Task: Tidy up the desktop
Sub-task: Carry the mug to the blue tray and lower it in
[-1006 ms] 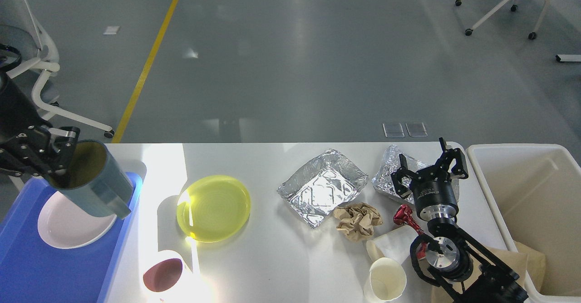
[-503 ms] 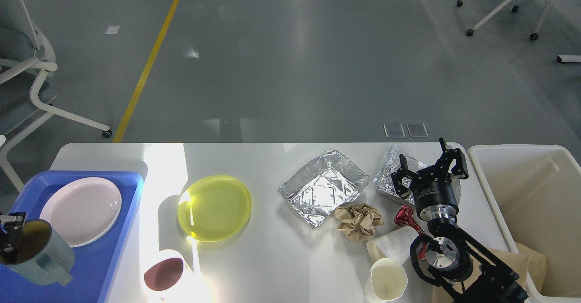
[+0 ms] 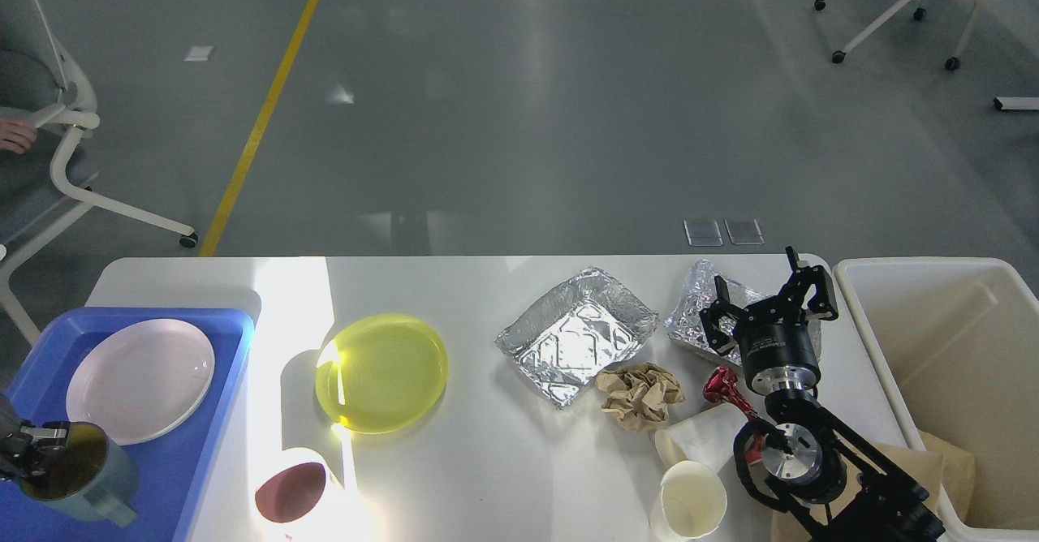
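Two grippers listed: right gripper point(image 3: 767, 298), jaws spread and empty, directly above crumpled foil point(image 3: 698, 315) on tabletop point(image 3: 487, 461); left gripper point(image 3: 24, 449) clamped on grey mug point(image 3: 77, 473) over blue tray point(image 3: 195, 445).

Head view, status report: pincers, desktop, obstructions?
Left pincer shut on grey mug over blue tray. Right pincer open above foil. Desktop cluttered: yellow plate, crumpled paper.

The right arm is reaching up from the lower right edge, its wrist pointing away from the head and its gripper point(image 3: 769, 303) standing with both fingers spread apart around nothing. The left gripper point(image 3: 28, 451) is showing only partly at the lower left edge, its fingers closed on the rim of the grey mug.
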### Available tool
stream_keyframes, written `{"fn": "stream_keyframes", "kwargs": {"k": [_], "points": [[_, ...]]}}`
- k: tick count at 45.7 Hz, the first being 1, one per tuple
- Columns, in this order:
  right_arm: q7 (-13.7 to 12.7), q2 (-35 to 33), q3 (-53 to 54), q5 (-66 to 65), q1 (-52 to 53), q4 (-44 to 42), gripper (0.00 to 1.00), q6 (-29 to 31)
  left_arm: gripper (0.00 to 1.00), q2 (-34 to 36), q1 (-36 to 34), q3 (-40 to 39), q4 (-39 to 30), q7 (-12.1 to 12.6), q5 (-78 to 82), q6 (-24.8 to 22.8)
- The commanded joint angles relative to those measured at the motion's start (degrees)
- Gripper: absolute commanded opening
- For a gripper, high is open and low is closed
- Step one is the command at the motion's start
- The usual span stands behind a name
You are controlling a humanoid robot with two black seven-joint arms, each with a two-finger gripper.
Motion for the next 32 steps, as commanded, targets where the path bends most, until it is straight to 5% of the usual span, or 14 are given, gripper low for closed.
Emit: {"fn": "stream_keyframes", "kwargs": {"k": [1,32], "points": [[0.0,0.04,0.0,0.0,0.04,0.0,1.0,0.0,0.0,-0.05,2.18,-2.66,0.04,-0.71,0.77,0.38],[0.0,0.04,0.0,0.0,-0.04,0.0,1.0,0.0,0.02,0.92,4.38,-3.45,-0.84,-0.8,2.26,2.84]]}}
